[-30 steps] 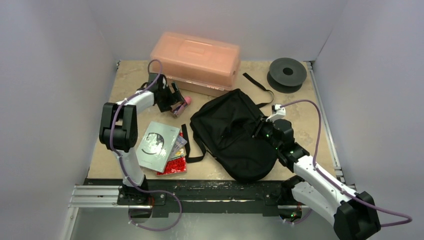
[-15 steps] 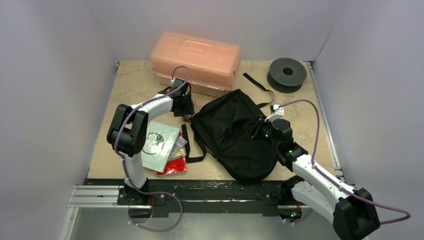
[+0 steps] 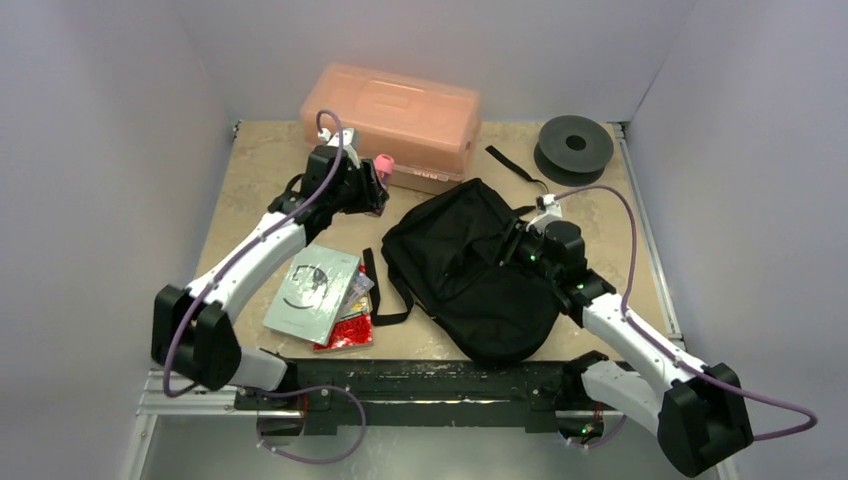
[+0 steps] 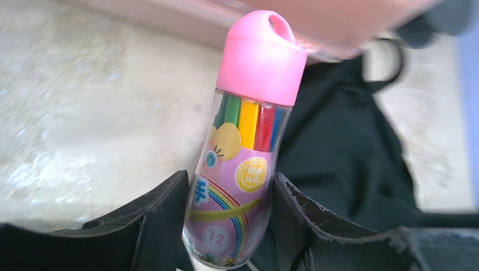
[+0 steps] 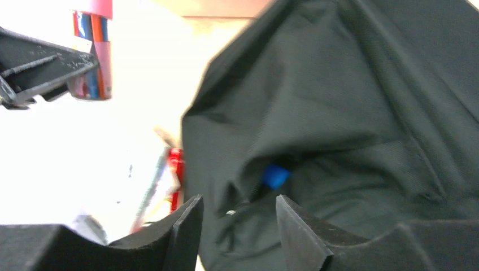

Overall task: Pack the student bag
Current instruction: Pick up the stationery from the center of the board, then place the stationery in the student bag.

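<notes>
While L fingers (image 4: 172, 212) clamp 1 pen tube (image 4: 248, 147) | R fingers (image 5: 186, 226) at 1 student bag (image 3: 470, 270), hold unclear

A robot lab test booth: plain white walls (image 3: 100, 150) box in a beige tabletop (image 3: 250, 180).

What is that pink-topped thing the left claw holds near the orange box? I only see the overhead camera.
Observer: The left wrist camera shows it up close. The left gripper is shut on a clear tube of coloured pens with a rainbow label and a pink cap.
Visitor: Is the other claw gripping the bag?
Observer: No. In its own wrist view the right gripper is open over the student bag, with nothing pinched between its fingers.
Visitor: Anything tucked in there?
Observer: A small blue thing shows in a fold of the fabric. I cannot tell what it is.
</notes>
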`<state>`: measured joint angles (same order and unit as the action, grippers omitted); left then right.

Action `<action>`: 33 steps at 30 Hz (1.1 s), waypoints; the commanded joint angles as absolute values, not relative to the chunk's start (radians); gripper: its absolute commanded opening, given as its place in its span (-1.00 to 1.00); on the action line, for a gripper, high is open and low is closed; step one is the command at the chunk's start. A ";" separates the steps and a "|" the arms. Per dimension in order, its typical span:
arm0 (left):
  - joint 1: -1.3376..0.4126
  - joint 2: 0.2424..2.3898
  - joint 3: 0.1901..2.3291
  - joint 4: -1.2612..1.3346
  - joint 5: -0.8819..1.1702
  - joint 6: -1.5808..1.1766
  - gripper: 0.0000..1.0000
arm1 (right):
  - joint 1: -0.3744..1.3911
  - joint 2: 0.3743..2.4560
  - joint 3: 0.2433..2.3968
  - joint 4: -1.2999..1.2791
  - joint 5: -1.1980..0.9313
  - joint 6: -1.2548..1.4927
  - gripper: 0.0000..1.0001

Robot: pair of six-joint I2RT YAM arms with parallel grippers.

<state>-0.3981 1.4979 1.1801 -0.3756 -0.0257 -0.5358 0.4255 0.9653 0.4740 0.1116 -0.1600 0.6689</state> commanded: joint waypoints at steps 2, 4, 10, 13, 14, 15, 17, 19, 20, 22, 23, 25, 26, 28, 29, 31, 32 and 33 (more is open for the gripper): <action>-0.472 1.311 1.029 -0.110 0.214 -0.454 -1.00 | 0.331 1.023 0.635 0.216 -0.556 0.848 0.27; -0.521 1.274 0.995 -0.088 0.235 -0.412 -1.00 | 0.318 1.081 0.700 0.214 -0.653 0.847 0.54; -0.750 1.198 0.948 -0.136 0.116 -0.159 -1.00 | 0.313 1.239 0.840 0.189 -0.902 0.772 0.98; -0.832 1.192 0.952 -0.187 0.040 -0.078 -1.00 | 0.316 1.277 0.862 0.145 -0.961 0.722 0.98; -0.856 1.194 0.951 -0.190 0.017 -0.054 -1.00 | 0.317 1.283 0.861 0.122 -0.976 0.697 0.98; -0.877 1.197 0.950 -0.193 0.005 -0.032 -1.00 | 0.316 1.291 0.859 0.097 -0.992 0.672 0.98; -0.905 1.203 0.953 -0.204 -0.016 -0.006 -1.00 | 0.318 1.308 0.857 0.031 -1.007 0.617 0.98; -0.920 1.211 0.952 -0.204 -0.035 0.024 -1.00 | 0.328 1.304 0.827 0.027 -1.009 0.611 0.89; -0.924 1.216 0.953 -0.205 -0.040 0.036 -1.00 | 0.333 1.297 0.805 0.043 -1.015 0.620 0.84; -0.934 1.222 0.955 -0.212 -0.050 0.054 -1.00 | 0.337 1.285 0.770 0.065 -1.025 0.636 0.76; -0.940 1.222 0.957 -0.217 -0.049 0.062 -1.00 | 0.337 1.281 0.758 0.066 -1.024 0.639 0.70; -0.951 1.218 0.953 -0.207 -0.034 0.072 -1.00 | 0.340 1.274 0.732 0.083 -1.029 0.648 0.59; -0.956 1.219 0.952 -0.204 -0.024 0.075 -1.00 | 0.341 1.271 0.718 0.105 -1.032 0.661 0.55; -0.964 1.226 0.964 -0.214 -0.005 0.083 -1.00 | 0.342 1.270 0.694 0.146 -1.036 0.690 0.47; -0.967 1.229 0.972 -0.228 0.022 0.086 -1.00 | 0.342 1.272 0.686 0.160 -1.039 0.700 0.41; -0.973 1.236 0.977 -0.232 0.051 0.094 -1.00 | 0.344 1.272 0.671 0.174 -1.037 0.712 0.30; -0.975 1.240 0.976 -0.231 0.064 0.097 -1.00 | 0.345 1.270 0.664 0.185 -1.029 0.718 0.24; -0.977 1.245 0.977 -0.233 0.072 0.100 -1.00 | 0.345 1.269 0.658 0.188 -1.023 0.724 0.23</action>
